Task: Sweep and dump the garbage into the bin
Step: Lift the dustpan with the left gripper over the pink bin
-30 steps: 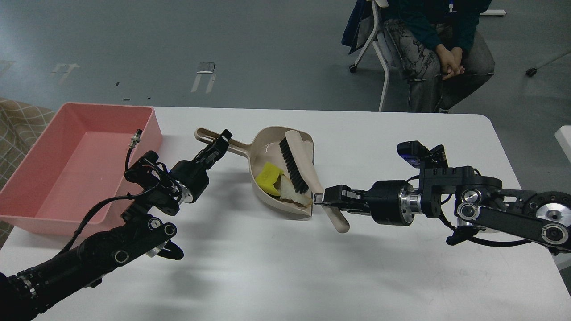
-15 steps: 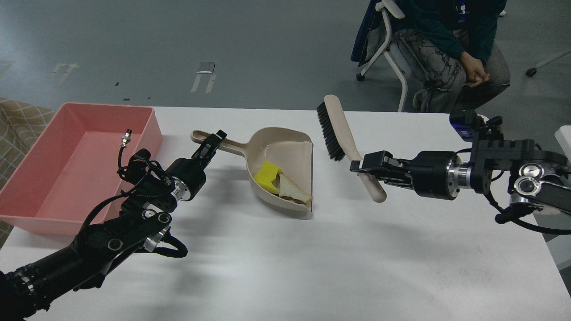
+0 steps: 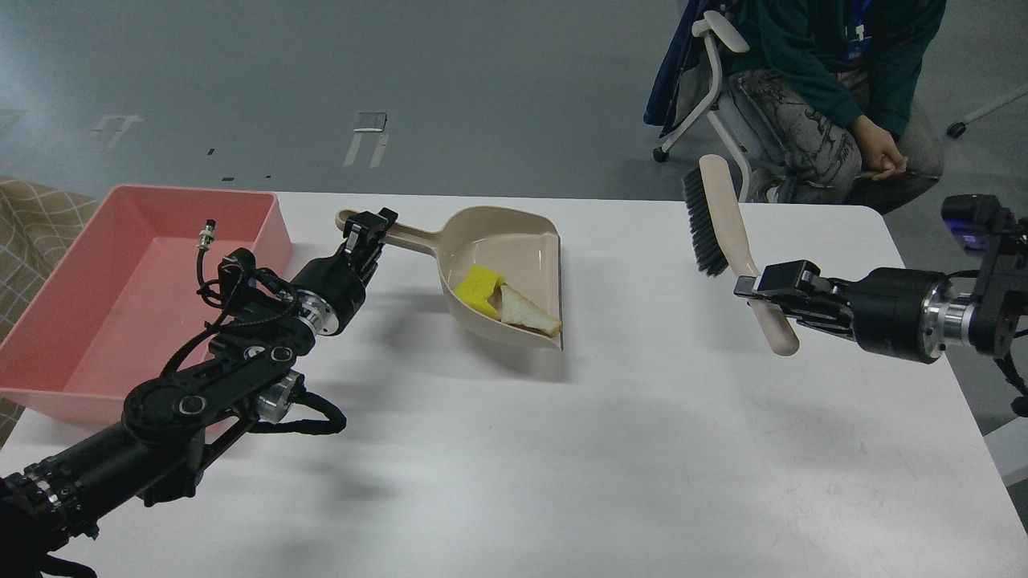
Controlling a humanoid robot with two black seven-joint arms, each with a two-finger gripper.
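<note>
The beige dustpan (image 3: 514, 249) is lifted off the white table (image 3: 562, 449), tilted, with its shadow below. In its pan lie the yellow sponge chunk (image 3: 478, 290) and the white bread slice (image 3: 526, 312). My left gripper (image 3: 365, 233) is shut on the dustpan's long handle. My right gripper (image 3: 759, 289) is shut on the handle of a beige brush with black bristles (image 3: 711, 217), held upright over the table's right part, well apart from the dustpan. The pink bin (image 3: 104, 337) stands at the table's left edge; its visible part holds nothing.
A person sits on a white chair (image 3: 727, 96) behind the table's far right edge. A checked fabric (image 3: 32, 217) shows left of the bin. My left arm lies beside the bin's near right corner.
My right gripper has pulled the brush out of the dustpan and carried it up and to the right. My left gripper has lifted the dustpan a little, up and leftward.
</note>
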